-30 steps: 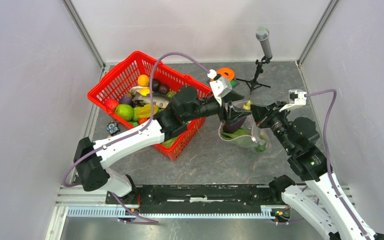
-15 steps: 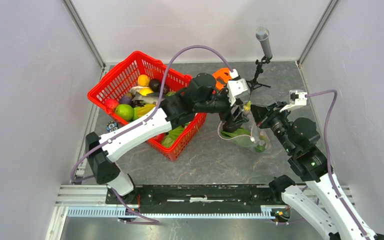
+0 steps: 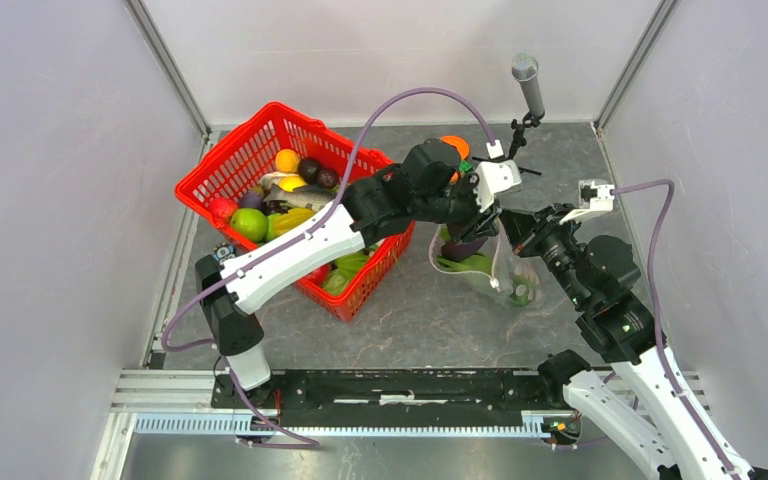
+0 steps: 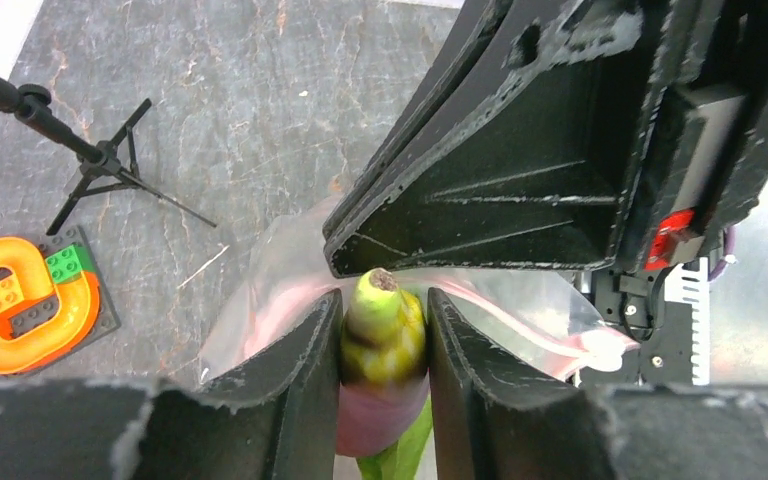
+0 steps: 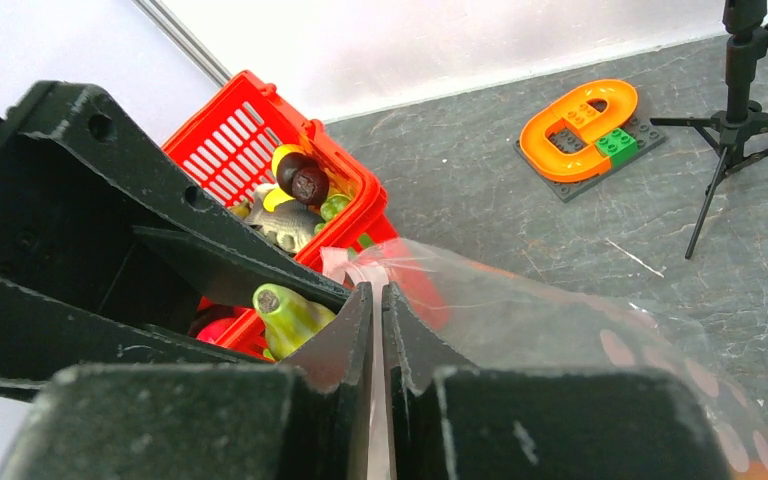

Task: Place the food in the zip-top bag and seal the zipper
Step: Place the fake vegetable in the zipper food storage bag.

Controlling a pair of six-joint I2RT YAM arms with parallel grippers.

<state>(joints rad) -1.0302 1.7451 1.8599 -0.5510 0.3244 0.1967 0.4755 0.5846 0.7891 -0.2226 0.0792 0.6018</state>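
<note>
Clear plastic of the zip-top bag (image 5: 560, 320) is held up by the right gripper (image 5: 377, 295), clenched on its zipper (image 5: 355, 262) edge, so the mouth gapes under the left gripper (image 4: 385, 305), which clasps a green-topped purple vegetable (image 4: 380, 370) right at the opening.

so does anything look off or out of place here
Nothing looks spilled or damaged. Two small oddities: the red basket sits diagonally on the table, and an orange brick loop sits on a grey baseplate beside the microphone stand. A small dark thing sits just outside the basket, too small to identify.
</note>
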